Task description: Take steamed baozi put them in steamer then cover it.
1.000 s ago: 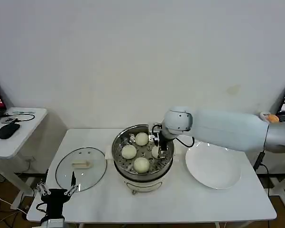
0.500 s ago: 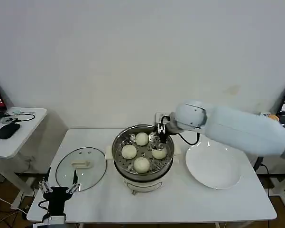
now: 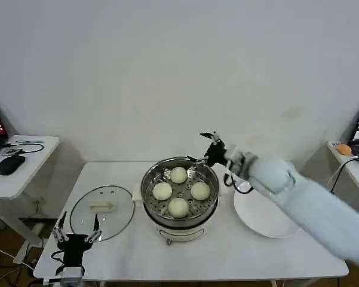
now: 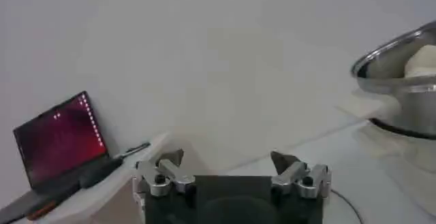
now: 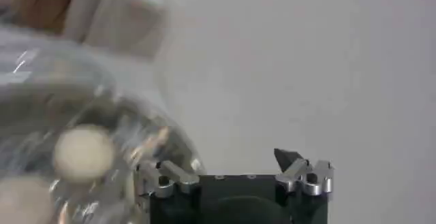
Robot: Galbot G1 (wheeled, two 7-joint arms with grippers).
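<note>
A plain white wall backs the room. At far left a small side table [image 3: 21, 173] carries a laptop [image 4: 61, 140] with a red screen and a dark mouse [image 3: 11, 164]. The left pincer [image 3: 76, 230], spread and empty, hangs at the white desk [image 3: 227, 254] edge beside the cover [image 3: 102, 212], lying flat. The steamer [image 3: 179, 194] holds four steamed baozi [image 3: 178, 207]. The right pincer [image 3: 206, 146], spread, hovers behind its rim; a white plate [image 3: 266, 218] lies right. No writing is readable

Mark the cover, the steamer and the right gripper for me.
cover [image 3: 101, 212]: head view, on the clear glass near its whitish handle.
steamer [image 3: 148, 200]: head view, on the shiny steel wall.
right gripper [image 3: 210, 147]: head view, midway between its open jaws.
</note>
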